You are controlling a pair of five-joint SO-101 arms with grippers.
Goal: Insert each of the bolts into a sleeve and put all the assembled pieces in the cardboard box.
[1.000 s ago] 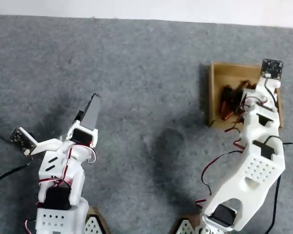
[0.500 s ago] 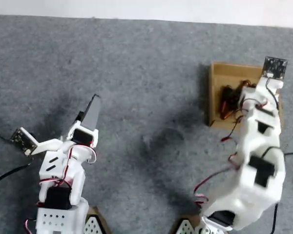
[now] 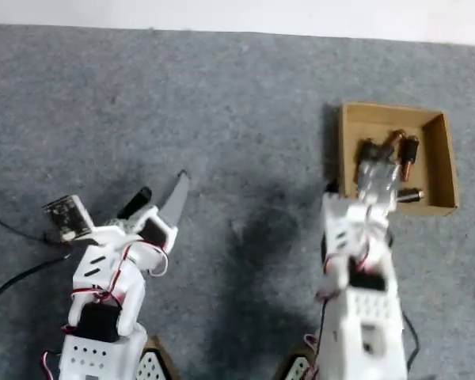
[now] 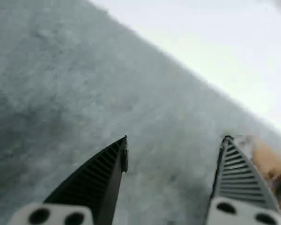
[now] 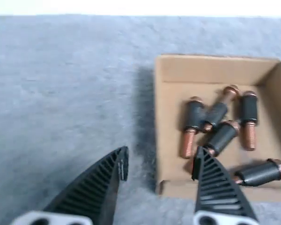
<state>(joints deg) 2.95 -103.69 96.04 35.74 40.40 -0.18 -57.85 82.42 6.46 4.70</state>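
Note:
The cardboard box (image 3: pixel 431 162) (image 5: pixel 171 103) stands at the right rear of the grey carpet. Several assembled pieces, black sleeves with copper bolts (image 5: pixel 222 136) (image 3: pixel 409 154), lie loose inside it. My right gripper (image 5: pixel 160 164) (image 3: pixel 355 190) is open and holds nothing. It hovers at the box's near left corner, with one finger over the carpet and the other before the near wall. My left gripper (image 3: pixel 162 188) (image 4: pixel 175 140) is open and holds nothing. It sits above bare carpet at the left front, far from the box.
Grey carpet (image 3: pixel 237 103) covers the table, and a white strip (image 3: pixel 237 14) runs along its far edge. Both arm bases stand at the front edge. A corner of the box (image 4: pixel 271 161) shows past one left finger.
The right arm has drawn back out of the box toward its base, uncovering the pieces inside. The left gripper has swung to the right.

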